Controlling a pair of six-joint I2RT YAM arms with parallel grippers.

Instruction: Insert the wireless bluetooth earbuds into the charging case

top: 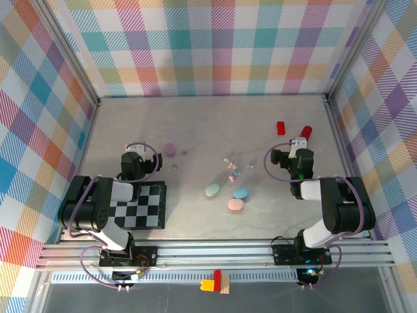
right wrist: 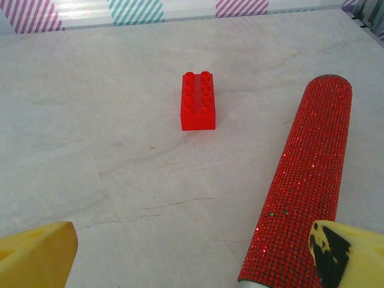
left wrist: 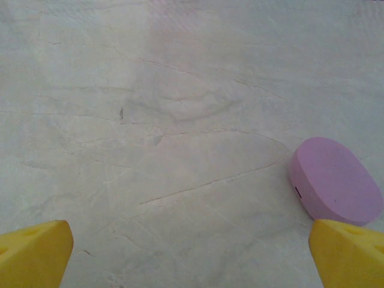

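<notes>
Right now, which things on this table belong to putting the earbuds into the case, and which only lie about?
For the job: tiny pastel plastic earbuds; purple oval plastic case; mint oval case; blue oval case; pink oval case.
Lying about: red studded plastic brick; red glitter tube; black-and-white checkered board.

Lab robot test cell: plaid-print walls (top: 215,45) on aluminium framing (top: 215,251), pale marbled worktop (top: 215,124) ahead of the jaws.

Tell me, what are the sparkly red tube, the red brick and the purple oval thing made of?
The sparkly red tube looks covered in tiny glittering beads or rhinestones, rough and shiny; what's underneath can't be told. The red building brick looks like hard glossy plastic, with moulded studs. The purple oval case seems smooth matte plastic, with no shine.
</notes>
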